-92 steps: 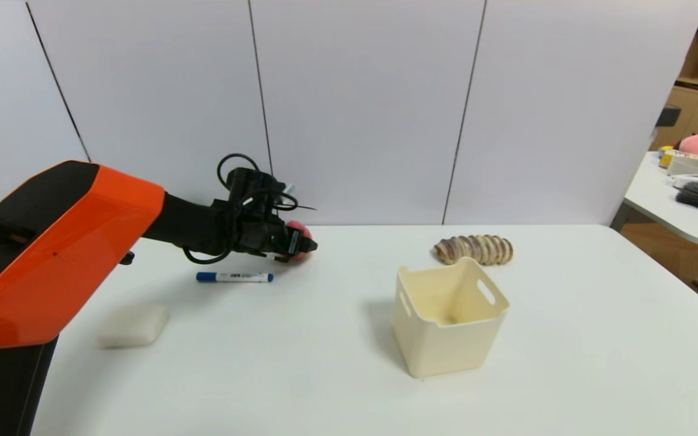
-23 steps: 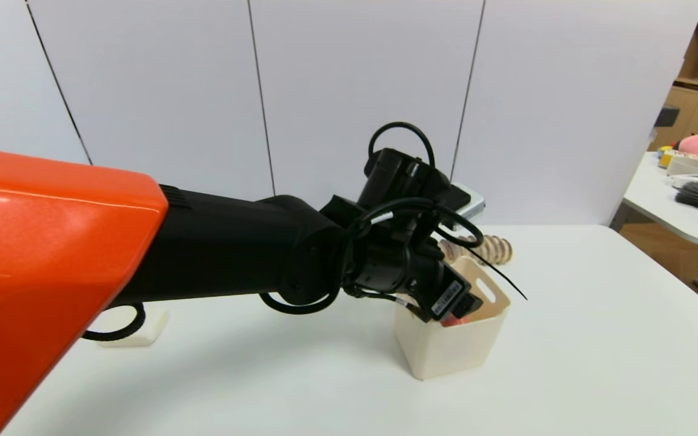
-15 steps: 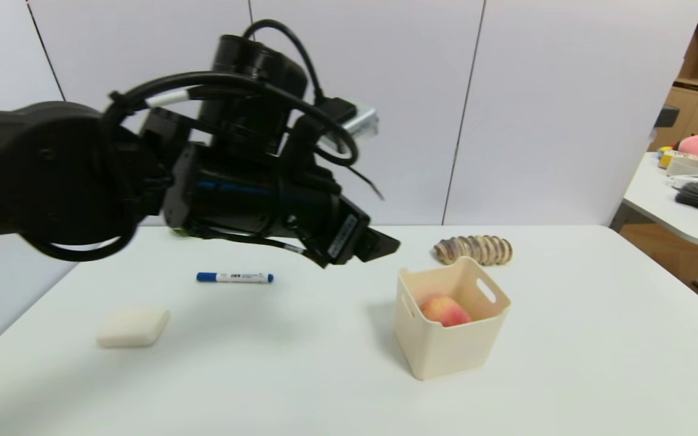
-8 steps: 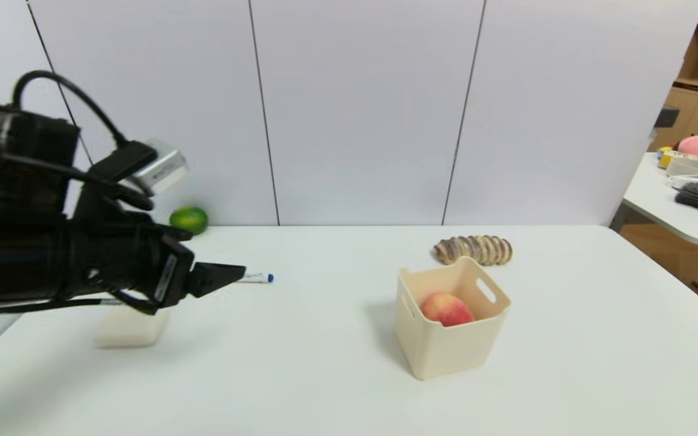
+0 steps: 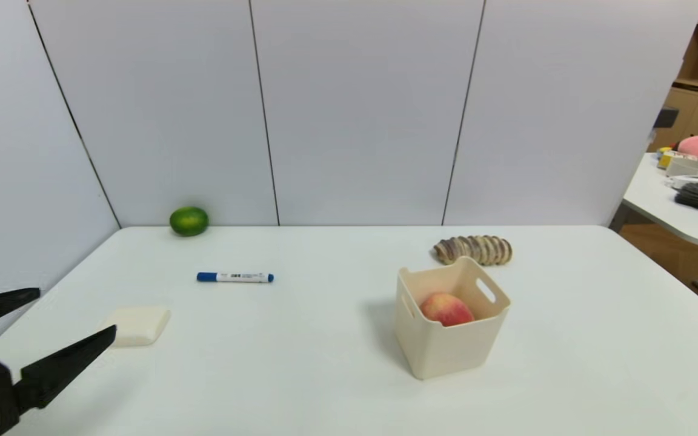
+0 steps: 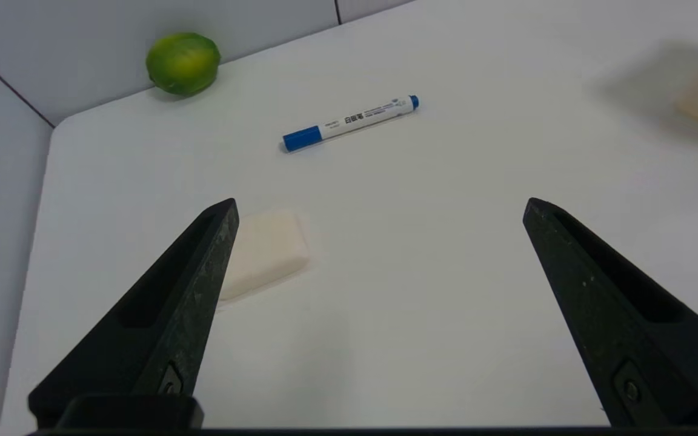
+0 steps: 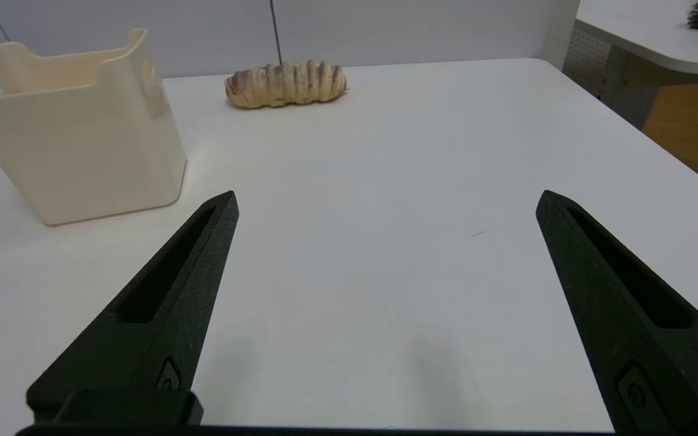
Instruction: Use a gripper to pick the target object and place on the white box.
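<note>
Peach (image 5: 445,309) at rest inside the cream-white bin (image 5: 449,351) on the white counter (image 5: 325,375), striped bread roll (image 5: 474,249) just behind. Left hand (image 5: 69,315) at the near left corner, released and spread wide, holding nothing, beside a cream pad (image 5: 137,324); blue-capped marker (image 5: 235,277) and green fruit (image 5: 189,220) farther back. Right hand (image 7: 385,206) likewise spread and bare, low over the counter near the bin.

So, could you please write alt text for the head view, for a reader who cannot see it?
A peach lies inside a cream-white box on a white table, with no arm near it. The robot's open left hand shows at the lower left, beside a flat cream pad; a blue marker, a green fruit and a ridged loaf lie farther back.
</note>
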Tool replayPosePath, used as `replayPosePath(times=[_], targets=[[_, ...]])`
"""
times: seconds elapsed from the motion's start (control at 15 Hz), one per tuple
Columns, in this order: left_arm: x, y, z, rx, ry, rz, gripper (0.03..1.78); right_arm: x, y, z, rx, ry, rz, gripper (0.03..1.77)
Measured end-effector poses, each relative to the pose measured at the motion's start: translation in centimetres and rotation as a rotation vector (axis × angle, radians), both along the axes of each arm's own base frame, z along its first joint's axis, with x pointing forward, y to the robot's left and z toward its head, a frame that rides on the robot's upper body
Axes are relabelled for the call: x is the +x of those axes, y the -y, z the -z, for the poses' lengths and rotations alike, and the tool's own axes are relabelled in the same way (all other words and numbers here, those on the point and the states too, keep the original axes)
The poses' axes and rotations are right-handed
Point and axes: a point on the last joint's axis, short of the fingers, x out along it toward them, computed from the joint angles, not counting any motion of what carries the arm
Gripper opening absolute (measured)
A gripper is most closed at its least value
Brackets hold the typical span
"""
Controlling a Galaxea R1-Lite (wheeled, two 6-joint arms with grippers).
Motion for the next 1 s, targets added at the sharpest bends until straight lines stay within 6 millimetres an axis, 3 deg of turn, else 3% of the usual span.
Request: replayPosePath(times=[0.4, 0.6, 1.0], targets=[[-6.8, -1.2, 5.3, -0.004, 0.208, -0.087, 1.69, 0.0, 0.0, 0.0, 0.000, 0.000, 0.000, 1.70], [-8.1, -1.3, 8.7, -0.014, 0.208, -0.096, 1.69, 0.0, 0.0, 0.0, 0.000, 0.000, 0.000, 1.70], [-10.0, -1.4, 11.7, -0.041, 0.254, -0.175, 1.69, 0.0, 0.0, 0.0, 0.000, 0.000, 0.000, 1.70]])
